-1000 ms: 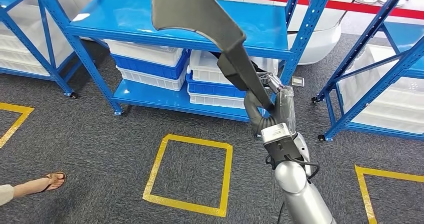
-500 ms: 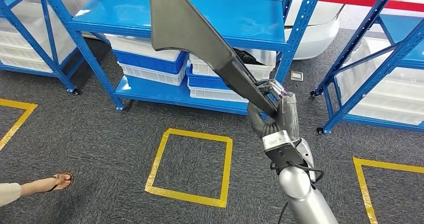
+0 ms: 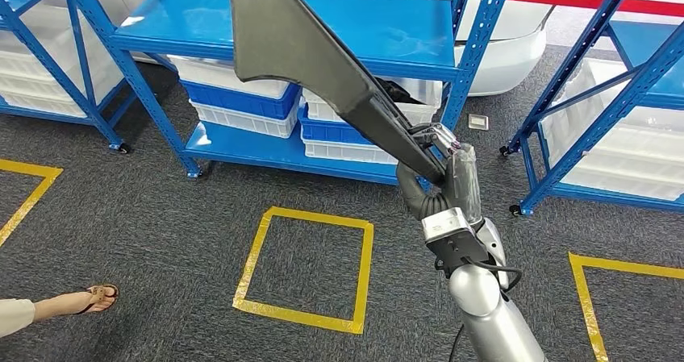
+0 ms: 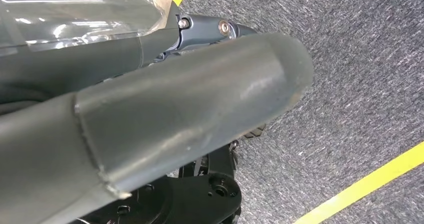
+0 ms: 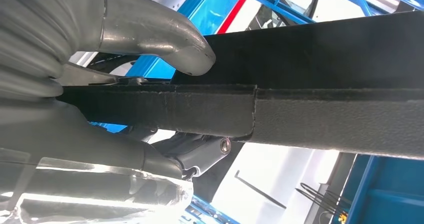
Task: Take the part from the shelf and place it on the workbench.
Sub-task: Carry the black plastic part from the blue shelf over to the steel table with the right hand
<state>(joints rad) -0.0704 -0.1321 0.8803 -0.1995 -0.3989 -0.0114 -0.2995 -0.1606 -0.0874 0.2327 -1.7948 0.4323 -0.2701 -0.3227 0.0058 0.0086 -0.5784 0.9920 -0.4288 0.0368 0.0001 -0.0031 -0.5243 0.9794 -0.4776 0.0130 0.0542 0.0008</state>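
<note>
- You are looking down at dark grey carpet [image 3: 161, 217] marked with a yellow tape square [image 3: 306, 269], with blue steel shelving [image 3: 387, 31] standing beyond it.
- The part [image 3: 306, 52], a long dark grey piece that is narrow at one end and flares into a wide flat blade, is off the shelf and up in the air, slanting from the right hand up and to the left across the front of the blue shelving.
- Your right hand [image 3: 440, 176] grips the part at its narrow end. In the right wrist view the thumb [image 5: 155, 32] lies across one face of the part [image 5: 310, 99] and the darker fingers [image 5: 200, 151] close in from the other face, so the piece is clamped between them.
- A clear plastic wrap [image 3: 464, 176] covers the hand's back.
- The left hand [image 4: 150, 119] appears in the left wrist view, with its thick grey thumb close to the lens and carpet and a yellow tape line [image 4: 370, 181] behind it. You cannot tell from this how far the fingers are spread, or whether they hold anything.
- Under the top deck of the shelving sit stacked white and blue bins [image 3: 242, 96].
- A second blue rack [image 3: 613, 112] stands at the right, holding white bins.
- At the lower left edge, a person's foot in a sandal [image 3: 89, 297] rests on the carpet, well apart from the arm.
</note>
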